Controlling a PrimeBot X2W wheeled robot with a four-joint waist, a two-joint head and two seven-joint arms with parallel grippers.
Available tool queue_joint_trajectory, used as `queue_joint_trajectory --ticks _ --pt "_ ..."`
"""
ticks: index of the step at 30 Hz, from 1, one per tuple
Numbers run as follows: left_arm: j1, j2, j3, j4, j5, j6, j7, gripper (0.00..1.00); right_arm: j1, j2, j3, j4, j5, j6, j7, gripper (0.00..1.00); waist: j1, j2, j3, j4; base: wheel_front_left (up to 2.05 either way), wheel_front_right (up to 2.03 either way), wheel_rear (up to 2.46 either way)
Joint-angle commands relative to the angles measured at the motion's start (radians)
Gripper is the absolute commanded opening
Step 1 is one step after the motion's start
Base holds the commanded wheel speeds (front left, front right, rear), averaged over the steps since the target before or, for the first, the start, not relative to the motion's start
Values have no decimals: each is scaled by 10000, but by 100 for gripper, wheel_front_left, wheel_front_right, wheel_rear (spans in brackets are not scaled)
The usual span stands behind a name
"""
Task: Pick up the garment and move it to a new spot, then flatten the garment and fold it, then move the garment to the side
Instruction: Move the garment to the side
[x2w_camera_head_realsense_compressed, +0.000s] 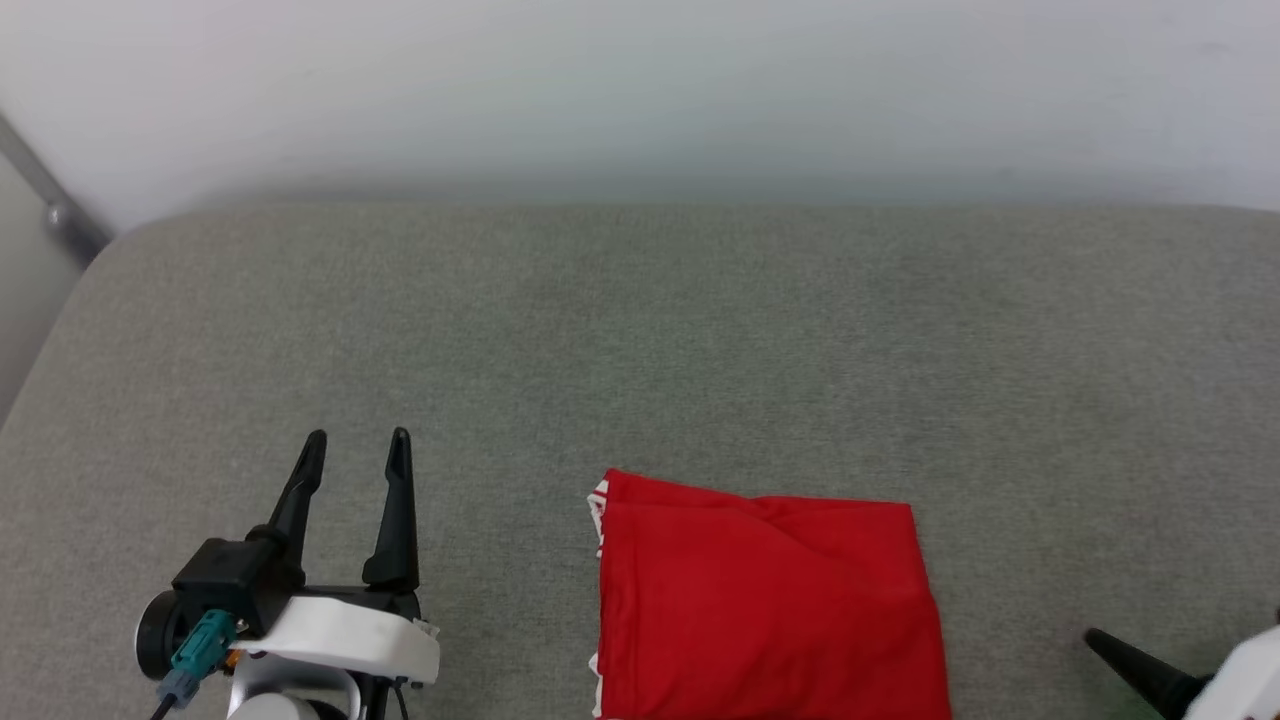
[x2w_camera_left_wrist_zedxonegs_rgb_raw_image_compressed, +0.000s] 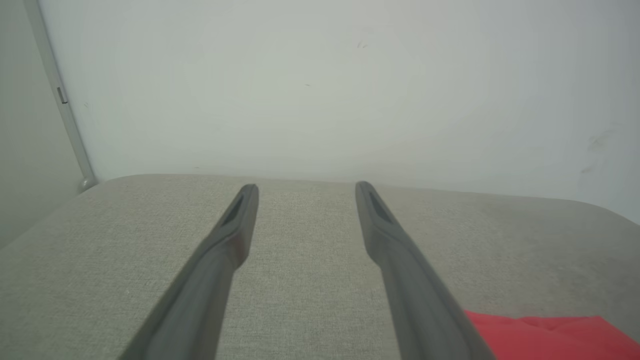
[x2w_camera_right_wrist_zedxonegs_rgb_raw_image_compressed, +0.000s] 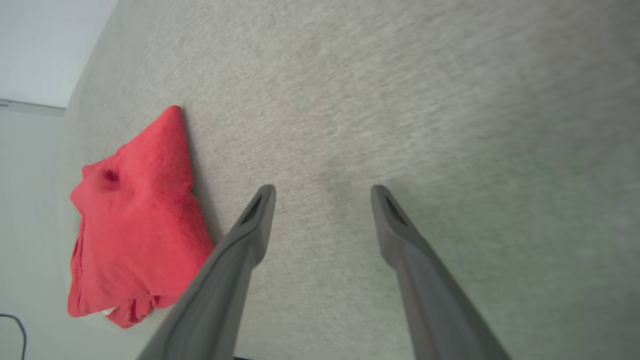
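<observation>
Your left gripper (x2w_camera_head_realsense_compressed: 358, 437), near left, sits released & empty. Folded red thin-fabric garment (x2w_camera_head_realsense_compressed: 770, 610) w/ striped trim lies near-centre on grey fabric worktop (x2w_camera_head_realsense_compressed: 640, 330); right gripper (x2w_camera_right_wrist_zedxonegs_rgb_raw_image_compressed: 322, 190), near right, also released, clear of it.

No text, label, brand, number or sign can be read; the folded garment (x2w_camera_head_realsense_compressed: 770, 600) shows plain red fabric.

This looks like a plain room indoors, with a soft bed or big cushion in it. A wide grey cloth pad (x2w_camera_head_realsense_compressed: 640, 330) lies under the left gripper (x2w_camera_head_realsense_compressed: 358, 434) and spreads far ahead of it. Past its fingertips stands a bare white wall (x2w_camera_head_realsense_compressed: 640, 90). A grey metal bar (x2w_camera_head_realsense_compressed: 55, 215) runs up the wall to its left. Home or test room, I cannot tell.
</observation>
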Motion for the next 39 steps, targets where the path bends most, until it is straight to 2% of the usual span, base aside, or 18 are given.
queue_joint_trajectory --ticks 1,8,11,15,16,20,21,22,28,29,34,37,39 --pt "-204 -45 -19 50 78 -88 -62 100 -279 213 28 69 281 -2 337 100 1 -1 456 377 0 0 0" --pt "-799 -398 -60 268 368 -392 -54 100 -1229 882 469 662 2291 -2 1608 100 1 -1 1139 801 0 0 0" --pt "-950 -503 -61 413 454 -520 -54 100 -1557 974 745 1218 3137 -4 1774 100 1 -1 1238 924 0 0 0" --pt "-1043 -568 -37 613 564 -638 -54 100 -1638 1017 1265 1865 3640 -8 1862 100 1 -1 1194 1067 0 0 0" --pt "-1000 -595 32 715 608 -673 -53 100 -1607 1025 1616 1956 3644 -8 1762 0 1 -1 1050 1069 0 0 0" --pt "-839 -567 45 797 694 -685 -53 100 -1606 941 1848 1688 3571 1 1607 0 1 -1 780 977 0 0 0" --pt "-721 -500 42 869 767 -629 -49 100 -1624 679 2084 1452 3365 -1 1447 0 1 -1 537 849 0 0 0" --pt "-721 -500 42 869 767 -629 -49 100 -1624 679 2084 1452 3365 -1 1447 0 1 -1 537 849 0 0 0" --pt "-344 -394 13 802 796 -567 -11 100 -1552 -703 3776 566 1253 -2 452 0 1 -1 -272 -72 0 0 0" --pt "-344 -394 13 802 796 -567 -11 100 -1552 -703 3776 566 1253 -2 452 0 1 -1 -272 -72 0 0 0" --pt "-181 -341 46 541 841 -419 -1 100 -1821 -1796 4364 281 -171 -2 179 0 1 -1 -416 -1111 0 0 0" --pt "-271 -337 51 280 852 -359 12 100 -2122 -2306 4377 152 -887 -2 89 0 1 -1 -71 -1796 0 0 0" --pt "-476 -224 42 114 969 -324 80 100 -2418 -2422 4370 69 -1279 -2 -59 0 1 -1 331 -2268 0 0 0"
